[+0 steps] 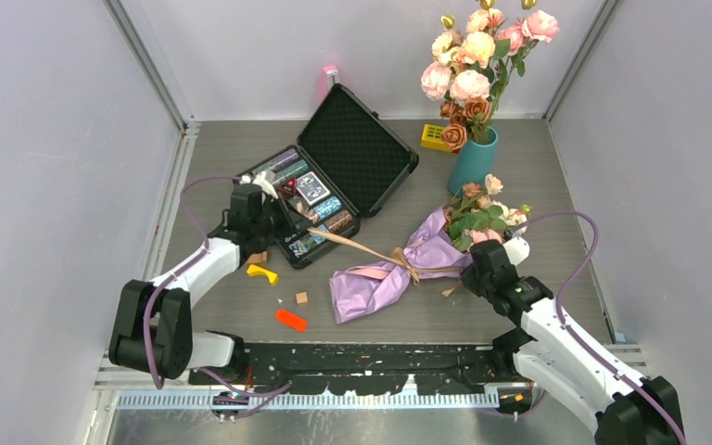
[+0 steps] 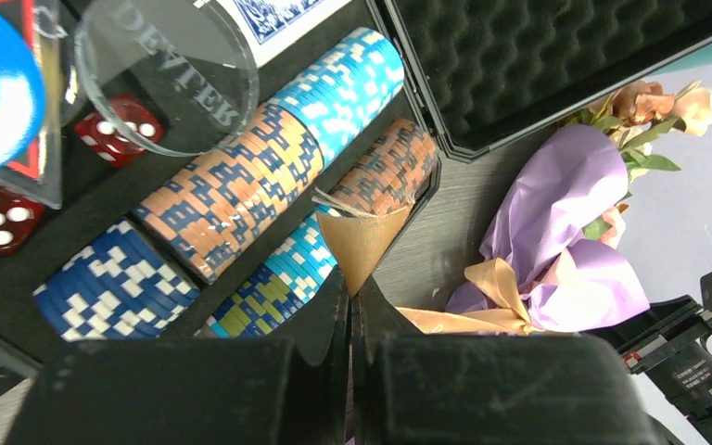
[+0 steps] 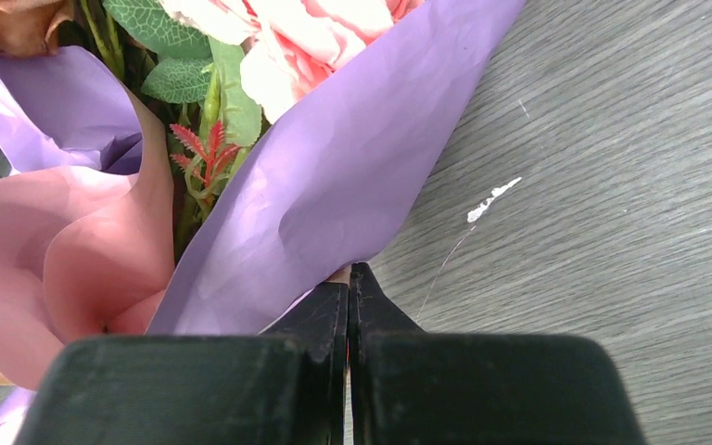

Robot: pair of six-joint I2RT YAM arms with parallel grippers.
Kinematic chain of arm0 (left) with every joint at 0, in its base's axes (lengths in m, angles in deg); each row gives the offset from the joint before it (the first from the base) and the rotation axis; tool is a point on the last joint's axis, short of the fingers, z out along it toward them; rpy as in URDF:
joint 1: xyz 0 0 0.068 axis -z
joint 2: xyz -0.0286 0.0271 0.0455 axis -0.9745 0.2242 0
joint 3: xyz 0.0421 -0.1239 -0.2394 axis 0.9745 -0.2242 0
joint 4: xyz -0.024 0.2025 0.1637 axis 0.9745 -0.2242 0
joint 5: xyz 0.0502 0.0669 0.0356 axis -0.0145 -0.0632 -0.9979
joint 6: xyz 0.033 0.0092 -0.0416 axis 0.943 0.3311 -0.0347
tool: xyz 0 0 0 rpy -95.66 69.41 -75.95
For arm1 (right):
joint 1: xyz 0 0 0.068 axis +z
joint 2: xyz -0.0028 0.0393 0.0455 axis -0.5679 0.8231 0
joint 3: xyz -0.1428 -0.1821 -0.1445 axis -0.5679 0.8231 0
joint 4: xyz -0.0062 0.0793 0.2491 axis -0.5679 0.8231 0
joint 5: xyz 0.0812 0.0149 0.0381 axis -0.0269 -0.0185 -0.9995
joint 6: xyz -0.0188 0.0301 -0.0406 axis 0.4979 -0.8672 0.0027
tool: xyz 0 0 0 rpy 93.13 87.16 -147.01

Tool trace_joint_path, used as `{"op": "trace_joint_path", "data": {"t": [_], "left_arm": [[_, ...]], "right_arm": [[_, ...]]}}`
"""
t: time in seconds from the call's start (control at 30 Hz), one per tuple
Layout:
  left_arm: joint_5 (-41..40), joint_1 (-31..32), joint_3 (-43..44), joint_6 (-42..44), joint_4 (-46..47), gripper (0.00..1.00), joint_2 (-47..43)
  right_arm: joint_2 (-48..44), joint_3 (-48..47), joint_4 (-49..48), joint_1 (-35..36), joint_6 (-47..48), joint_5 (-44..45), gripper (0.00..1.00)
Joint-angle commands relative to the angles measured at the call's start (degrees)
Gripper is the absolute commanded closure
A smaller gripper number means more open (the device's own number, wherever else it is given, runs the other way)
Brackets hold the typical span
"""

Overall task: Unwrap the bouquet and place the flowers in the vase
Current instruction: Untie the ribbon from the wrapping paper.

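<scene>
Nearest, the left gripper [image 2: 350, 280] is pinching the free tail of the tan ribbon [image 2: 362, 243], jaws pressed together on it, above the chip rows of the open poker-chip case [image 1: 362, 153]. From there the ribbon is running in a straight line across the table to the bow at the bouquet's waist. Judgement: this arm is drawing the tail away to slip the knot.

Right gripper [image 3: 348, 283] is gripping the other tail of the tan ribbon near the flower end, jaws pressed together with the ribbon between the tips, as far as the wrist view shows. Judgement: it is anchoring that tail so the pull undoes the bow rather than dragging everything left.

Bouquet [image 1: 380, 283] is lying on its side mid-table, between the two grippers, bow not yet undone. Flowers [image 1: 484, 218] are sitting inside the wrap, just beyond the right gripper's tips and well apart from the left gripper. Vase [image 1: 471, 162] is standing upright at the back right, near the flower heads, holding a bigger bunch of large roses [image 1: 473, 56].
</scene>
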Motion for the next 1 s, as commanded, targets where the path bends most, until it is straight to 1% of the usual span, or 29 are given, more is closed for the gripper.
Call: {"op": "trace_joint_path", "data": {"t": [0.0, 0.27, 0.47, 0.87, 0.9, 0.97], "left_arm": [[1.3, -2.4, -0.6, 0.1, -0.3, 1.00, -3.2], [3.2, -6.7, -1.8, 0.0, -1.0, 1.00, -5.5], [4.7, -9.6, -2.5, -0.3, -1.0, 1.00, -6.6], [7.2, -13.2, -2.8, -0.3, -1.4, 1.00, -7.7], [7.3, -14.7, -2.9, -0.3, -1.5, 1.00, -7.8], [7.5, -15.4, -2.8, -0.3, -1.6, 1.00, -8.0]], "right_arm": [[-0.8, -0.3, -0.6, -2.1, 1.3, -0.6, 1.00], [-1.1, -0.8, -0.4, -5.3, 2.0, -1.6, 1.00], [-1.1, -2.9, 2.0, -6.8, 3.3, 0.6, 1.00], [-0.8, -5.8, 3.2, -7.4, 5.3, 2.6, 1.00], [-0.6, -5.8, 3.3, -7.5, 5.4, 2.6, 1.00], [-0.6, -6.1, 3.3, -7.5, 5.5, 2.7, 1.00]]}}
